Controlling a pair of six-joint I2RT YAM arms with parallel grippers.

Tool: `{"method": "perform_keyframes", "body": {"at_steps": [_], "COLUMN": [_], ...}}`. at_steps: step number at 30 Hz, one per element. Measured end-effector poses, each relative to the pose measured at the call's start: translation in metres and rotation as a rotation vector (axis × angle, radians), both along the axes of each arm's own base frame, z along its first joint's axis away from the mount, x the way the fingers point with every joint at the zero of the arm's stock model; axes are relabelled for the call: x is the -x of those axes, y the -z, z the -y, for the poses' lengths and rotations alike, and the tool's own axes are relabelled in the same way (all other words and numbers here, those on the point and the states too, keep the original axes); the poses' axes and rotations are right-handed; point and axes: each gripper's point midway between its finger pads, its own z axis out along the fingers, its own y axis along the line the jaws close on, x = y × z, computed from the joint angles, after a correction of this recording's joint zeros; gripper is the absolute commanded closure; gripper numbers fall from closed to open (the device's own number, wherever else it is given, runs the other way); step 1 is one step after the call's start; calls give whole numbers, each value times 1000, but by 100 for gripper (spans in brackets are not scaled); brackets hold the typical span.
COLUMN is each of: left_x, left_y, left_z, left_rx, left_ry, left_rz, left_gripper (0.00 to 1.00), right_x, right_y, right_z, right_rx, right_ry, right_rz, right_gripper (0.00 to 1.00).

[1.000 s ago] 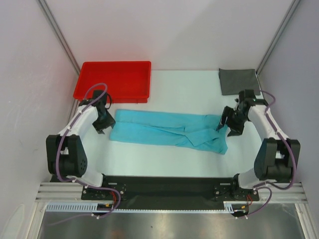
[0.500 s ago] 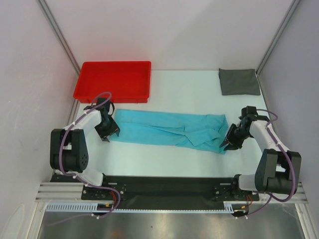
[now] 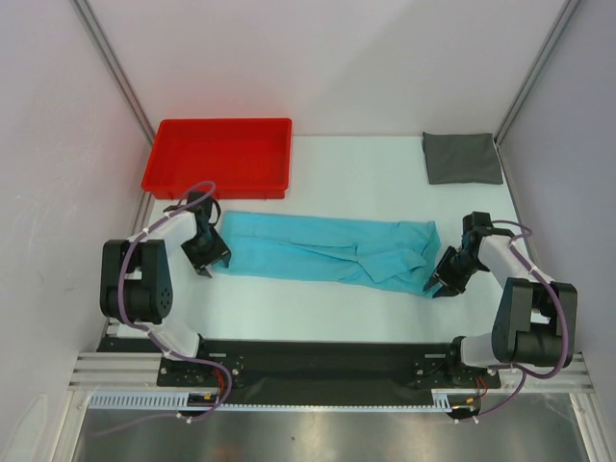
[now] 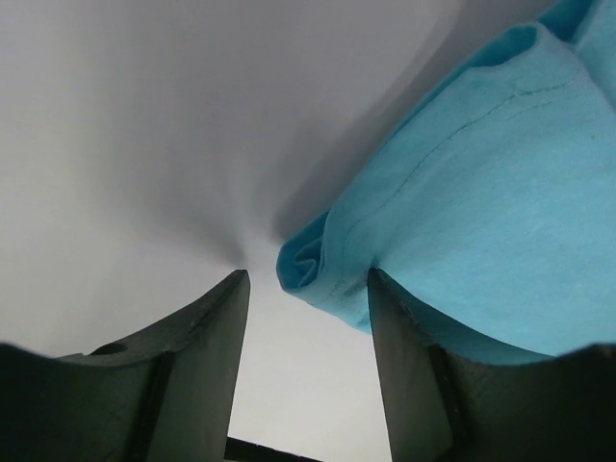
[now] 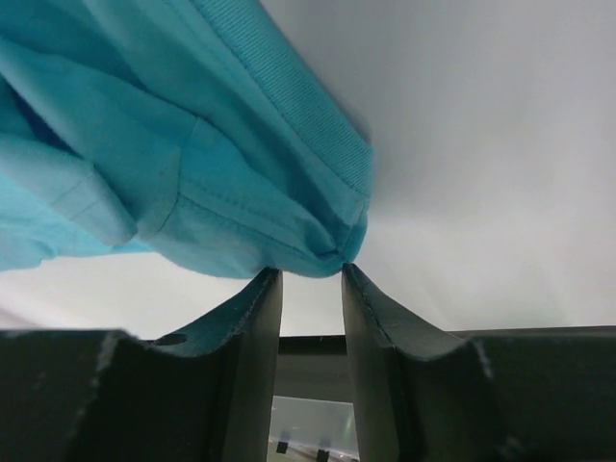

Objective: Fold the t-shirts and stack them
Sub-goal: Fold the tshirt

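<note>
The turquoise t-shirt (image 3: 327, 248) lies as a long folded strip across the middle of the white table. The dark grey t-shirt (image 3: 462, 157) is a small folded rectangle at the back right. My left gripper (image 3: 210, 265) is low at the strip's near left corner. In the left wrist view it (image 4: 308, 279) is open, with the rolled corner of the shirt (image 4: 481, 192) between its fingertips. My right gripper (image 3: 438, 286) is low at the strip's near right corner. In the right wrist view it (image 5: 311, 271) is open with a narrow gap, and the shirt's hem (image 5: 192, 144) touches both tips.
A red plastic tray (image 3: 219, 125) stands at the back left, just behind the left arm. White walls with metal posts close in both sides. A black base rail runs along the table's near edge.
Both grippers have come down and toward the near edge, to the shirt's near corners. The right one moved from over the turquoise shirt's right end. The turquoise shirt's right end has shifted slightly.
</note>
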Motion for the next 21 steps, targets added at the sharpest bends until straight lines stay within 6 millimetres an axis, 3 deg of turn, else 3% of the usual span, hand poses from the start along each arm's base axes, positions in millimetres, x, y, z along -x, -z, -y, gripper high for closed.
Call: {"method": "perform_keyframes", "body": {"at_steps": [9,15,18,20,21], "left_x": [-4,-7,-10,-12,-13], "left_y": [7,8,8,8,8], "left_z": [-7,-4,-2,-1,-1], "left_rx": [9,30,40,51,53], "left_ry": [-29,-29,-28,-31,-33], "left_rz": [-11,-6,3,11,13], "left_gripper": [47,63,81,92,100], "right_x": [-3,-3,-3,-4,-4], "right_y": [14,21,24,24,24], "right_z": [9,15,16,15,14], "right_rx": [51,95,105,113,117], "right_ry": [19,31,34,26,24], "right_rz": [-34,-56,-64,-64,-63], "right_gripper": [63,67,79,96,100]}}
